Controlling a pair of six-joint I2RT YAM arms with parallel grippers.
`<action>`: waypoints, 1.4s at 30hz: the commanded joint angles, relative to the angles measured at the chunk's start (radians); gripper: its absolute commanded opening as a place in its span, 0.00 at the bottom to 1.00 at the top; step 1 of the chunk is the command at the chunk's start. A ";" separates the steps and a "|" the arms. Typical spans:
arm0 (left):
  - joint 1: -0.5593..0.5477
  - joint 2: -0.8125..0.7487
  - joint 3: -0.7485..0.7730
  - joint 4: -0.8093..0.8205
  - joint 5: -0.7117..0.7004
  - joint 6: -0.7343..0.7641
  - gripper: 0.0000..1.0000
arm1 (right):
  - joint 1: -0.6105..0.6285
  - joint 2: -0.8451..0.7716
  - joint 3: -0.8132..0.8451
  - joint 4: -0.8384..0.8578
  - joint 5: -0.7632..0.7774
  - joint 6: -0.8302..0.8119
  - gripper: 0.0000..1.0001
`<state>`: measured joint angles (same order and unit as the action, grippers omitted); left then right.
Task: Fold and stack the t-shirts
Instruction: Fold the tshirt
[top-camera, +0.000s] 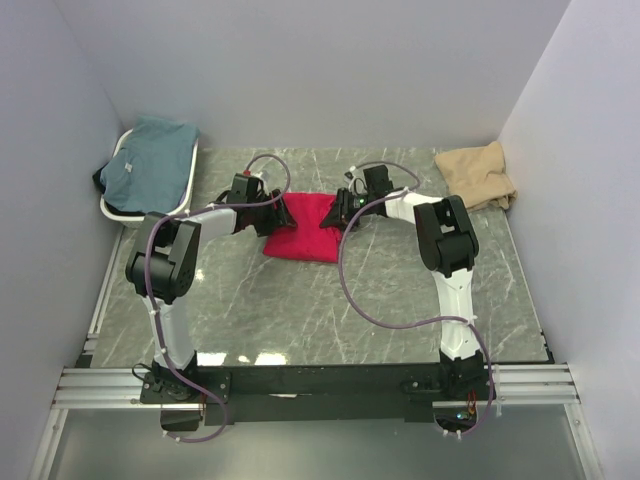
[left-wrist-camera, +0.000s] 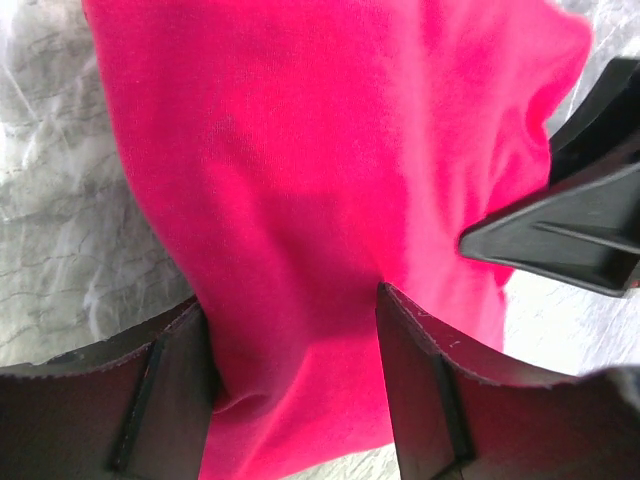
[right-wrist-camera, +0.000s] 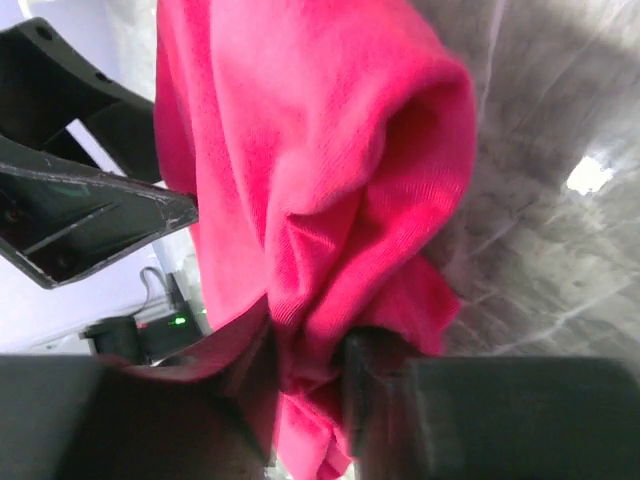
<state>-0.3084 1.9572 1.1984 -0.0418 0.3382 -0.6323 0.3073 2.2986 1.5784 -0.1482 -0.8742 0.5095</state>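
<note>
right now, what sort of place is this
Likely a robot lab test cell, not a home: plain walls box in a marbled table, left arm and right arm are bolted to a metal rail, working a red t-shirt.

overhead looks down; both wrists, apparently close, share red t-shirt (left-wrist-camera: 300, 180)

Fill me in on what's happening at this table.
Two robot arms are working on the red t-shirt in the middle of the table. The right gripper has pinched a bunched fold at one edge. The left gripper straddles the opposite edge, jaws open. The shirt is slightly rumpled, but already folded into a compact rectangle. The teal t-shirt lies over the white basket at far left, and the beige t-shirt sits folded at far right.
</note>
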 joint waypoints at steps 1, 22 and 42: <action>-0.008 0.012 0.040 0.026 0.025 0.005 0.65 | -0.002 -0.018 -0.057 0.179 -0.106 0.124 0.20; -0.008 -0.147 -0.091 0.017 -0.146 0.039 0.68 | -0.040 -0.268 -0.167 -0.114 0.281 -0.128 0.59; -0.006 -0.273 -0.105 -0.081 -0.312 0.060 0.71 | -0.039 -0.372 -0.284 -0.054 0.287 -0.075 0.68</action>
<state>-0.3115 1.7607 1.0657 -0.0998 0.0551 -0.5972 0.2703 2.0071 1.2678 -0.1665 -0.6258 0.4618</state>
